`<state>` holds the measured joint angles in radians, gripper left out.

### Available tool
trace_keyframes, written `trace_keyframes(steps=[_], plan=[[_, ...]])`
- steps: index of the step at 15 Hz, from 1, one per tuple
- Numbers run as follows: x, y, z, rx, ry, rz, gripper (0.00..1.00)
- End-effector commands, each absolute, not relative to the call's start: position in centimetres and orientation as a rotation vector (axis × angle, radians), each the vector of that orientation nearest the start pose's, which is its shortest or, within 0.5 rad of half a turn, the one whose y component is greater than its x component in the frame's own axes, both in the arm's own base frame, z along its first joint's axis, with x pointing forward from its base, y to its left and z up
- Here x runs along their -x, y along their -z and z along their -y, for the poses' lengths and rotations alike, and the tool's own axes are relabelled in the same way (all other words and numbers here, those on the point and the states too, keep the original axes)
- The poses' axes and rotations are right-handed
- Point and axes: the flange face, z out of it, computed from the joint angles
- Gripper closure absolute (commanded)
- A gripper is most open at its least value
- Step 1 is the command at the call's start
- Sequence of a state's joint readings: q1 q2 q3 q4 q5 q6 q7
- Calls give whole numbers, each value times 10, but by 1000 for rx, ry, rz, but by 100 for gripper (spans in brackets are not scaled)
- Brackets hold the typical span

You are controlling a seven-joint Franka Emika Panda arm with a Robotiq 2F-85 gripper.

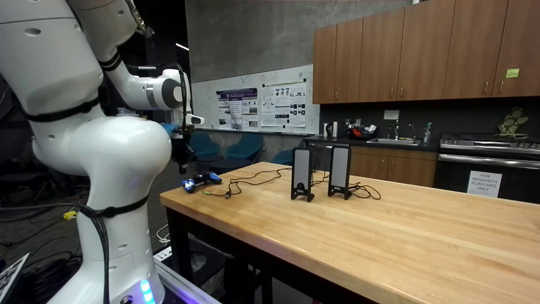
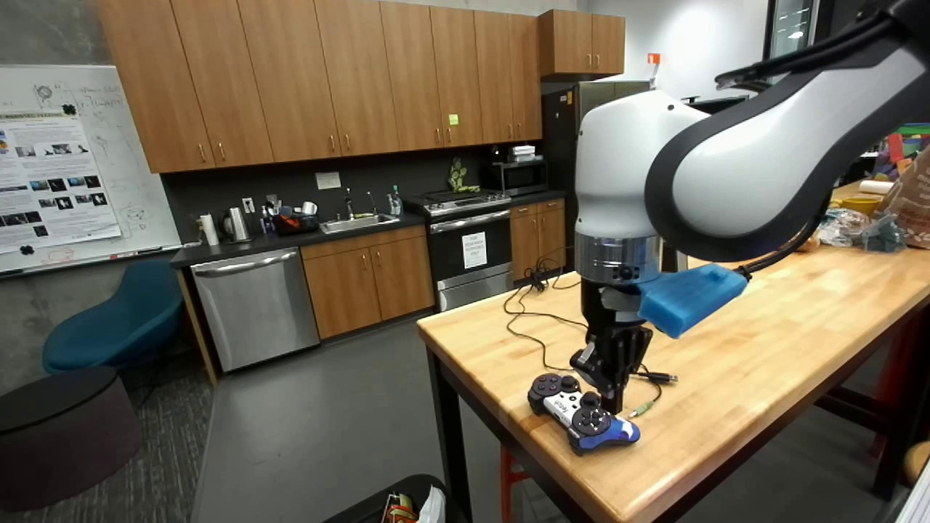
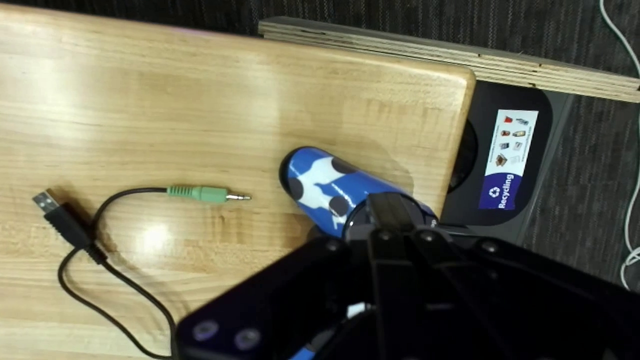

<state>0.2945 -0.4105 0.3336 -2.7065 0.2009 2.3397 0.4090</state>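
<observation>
A blue, white and black game controller [image 2: 558,408] lies on the wooden table near its corner; it also shows in an exterior view [image 1: 201,180] and in the wrist view [image 3: 320,185]. My gripper [image 2: 612,405] points down above the controller, and its fingertips look closed together in the wrist view [image 3: 391,212] with nothing visible between them. It also hangs over the controller in an exterior view [image 1: 182,169]. The tips do not touch the controller. The gripper hides much of the controller in the wrist view. A green audio plug [image 3: 202,194] and a black USB plug [image 3: 67,227] lie beside it.
Two black and grey speakers [image 1: 301,172] [image 1: 339,171] stand upright on the wooden table [image 1: 379,236], joined to a dark cable [image 1: 257,179]. The table's corner edge is close to the controller. A recycling bin [image 3: 545,130] stands below that edge.
</observation>
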Motion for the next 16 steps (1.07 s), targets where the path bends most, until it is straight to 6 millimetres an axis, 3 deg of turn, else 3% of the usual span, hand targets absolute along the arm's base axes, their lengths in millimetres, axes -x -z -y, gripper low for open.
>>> trace_keyframes(steps=[1, 16], plan=[[-323, -348, -225, 3105, 34, 114, 100], [-338, -336, -220, 3127, 33, 103, 100]])
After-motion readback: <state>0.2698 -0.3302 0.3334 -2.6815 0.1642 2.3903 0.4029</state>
